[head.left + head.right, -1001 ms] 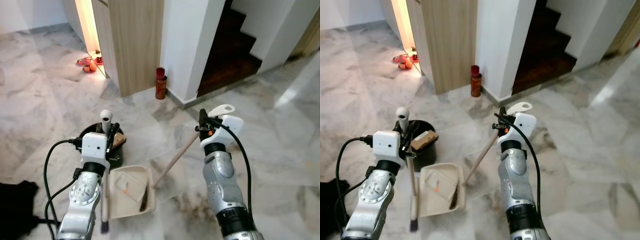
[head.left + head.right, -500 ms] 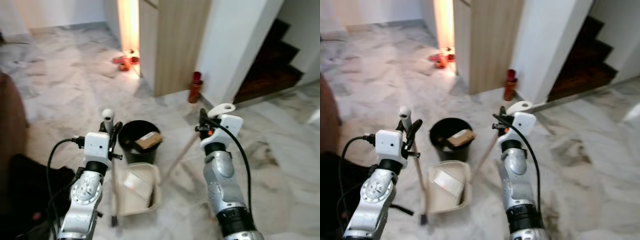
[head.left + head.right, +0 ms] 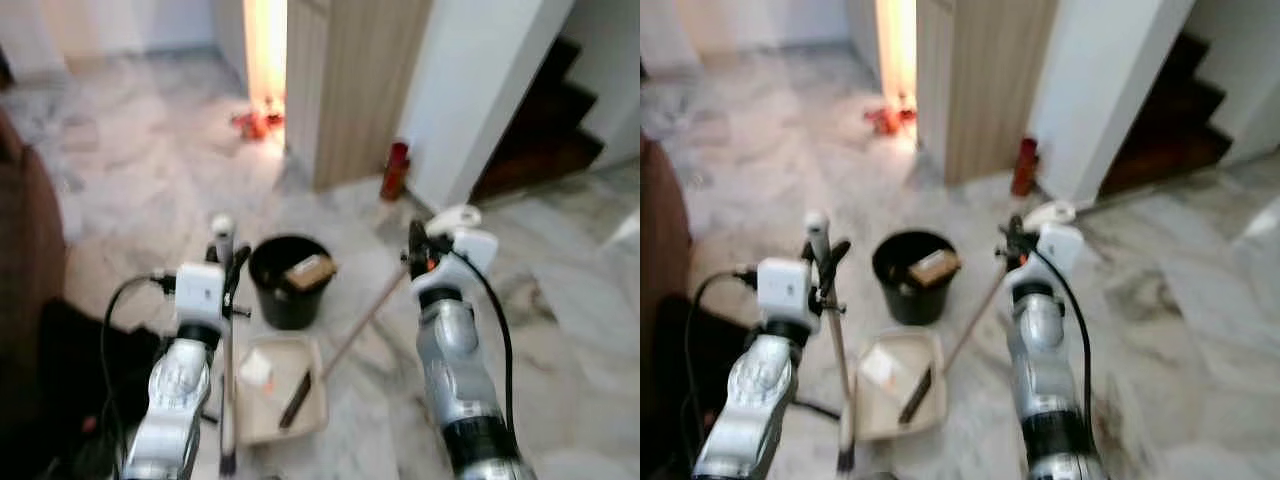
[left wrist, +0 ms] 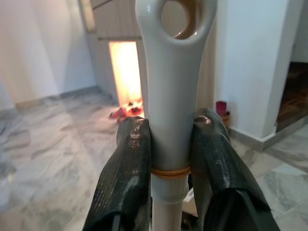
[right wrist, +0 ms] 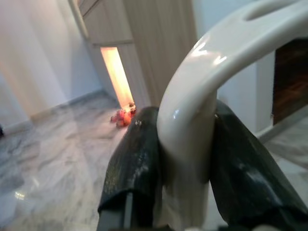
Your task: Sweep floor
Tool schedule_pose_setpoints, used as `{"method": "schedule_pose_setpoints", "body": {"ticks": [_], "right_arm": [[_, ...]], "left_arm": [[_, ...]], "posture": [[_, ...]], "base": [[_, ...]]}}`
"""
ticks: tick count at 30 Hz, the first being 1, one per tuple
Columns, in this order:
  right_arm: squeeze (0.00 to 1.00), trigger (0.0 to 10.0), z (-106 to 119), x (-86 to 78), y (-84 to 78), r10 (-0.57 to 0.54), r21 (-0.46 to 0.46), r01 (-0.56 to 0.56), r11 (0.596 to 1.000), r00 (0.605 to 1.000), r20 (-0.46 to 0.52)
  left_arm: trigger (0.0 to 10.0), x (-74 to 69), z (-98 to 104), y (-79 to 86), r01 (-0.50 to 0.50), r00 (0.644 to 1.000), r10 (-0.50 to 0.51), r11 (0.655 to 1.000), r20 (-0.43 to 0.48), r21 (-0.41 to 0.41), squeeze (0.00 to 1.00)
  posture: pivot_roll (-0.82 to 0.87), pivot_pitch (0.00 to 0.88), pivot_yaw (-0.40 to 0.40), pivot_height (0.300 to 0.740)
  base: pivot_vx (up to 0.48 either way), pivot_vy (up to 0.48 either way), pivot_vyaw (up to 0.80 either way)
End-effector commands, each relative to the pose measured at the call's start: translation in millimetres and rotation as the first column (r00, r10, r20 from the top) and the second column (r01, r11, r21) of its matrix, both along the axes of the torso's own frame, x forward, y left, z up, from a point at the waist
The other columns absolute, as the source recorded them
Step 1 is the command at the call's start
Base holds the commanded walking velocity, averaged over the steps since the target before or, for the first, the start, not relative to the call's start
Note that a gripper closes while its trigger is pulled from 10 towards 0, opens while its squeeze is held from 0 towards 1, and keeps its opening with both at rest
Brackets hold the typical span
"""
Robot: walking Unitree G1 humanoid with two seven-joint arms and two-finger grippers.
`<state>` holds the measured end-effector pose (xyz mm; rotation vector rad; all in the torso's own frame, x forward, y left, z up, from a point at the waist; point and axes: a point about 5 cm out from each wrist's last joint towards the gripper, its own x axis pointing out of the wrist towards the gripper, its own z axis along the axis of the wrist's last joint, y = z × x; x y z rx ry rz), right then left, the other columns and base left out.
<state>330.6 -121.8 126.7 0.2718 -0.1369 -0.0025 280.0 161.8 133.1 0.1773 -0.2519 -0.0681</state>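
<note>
Left tool (image 4: 171,159) still grips broom handle (image 4: 169,96).

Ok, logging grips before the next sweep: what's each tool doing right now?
Left tool: closed on the broom handle.
Right tool: closed on the dustpan handle.
</note>
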Motion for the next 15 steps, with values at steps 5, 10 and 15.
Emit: {"method": "schedule_pose_setpoints", "body": {"ticks": [5, 10, 15], "right_arm": [[0.00, 10.0, 12.9, 2.8, -0.7, -0.005, 0.032, 0.004, 0.999, 0.999, 0.053], [0.00, 10.0, 13.1, 3.3, 0.3, -0.008, 0.034, 0.007, 0.999, 0.999, 0.051], [0.00, 10.0, 11.9, 2.6, -1.1, -0.015, 0.038, 0.013, 0.999, 0.999, 0.048]], "left_arm": [[10.0, -1.7, 9.4, 1.3, -0.004, 0.999, 0.004, 1.000, 0.045, 0.008, 0.00], [10.0, -0.8, 9.5, 1.8, -0.008, 0.999, 0.008, 1.000, 0.040, -0.007, 0.00], [10.0, -0.2, 6.2, 3.5, -0.018, 1.000, 0.019, 0.999, 0.014, -0.031, 0.00]], "posture": [[0.09, 0.044, -0.071, 0.740], [0.09, 0.050, -0.067, 0.740], [0.09, 0.054, -0.063, 0.740]], "base": [[0.000, 0.000, 0.00], [0.000, 0.000, 0.00], [0.000, 0.000, 0.00]]}}
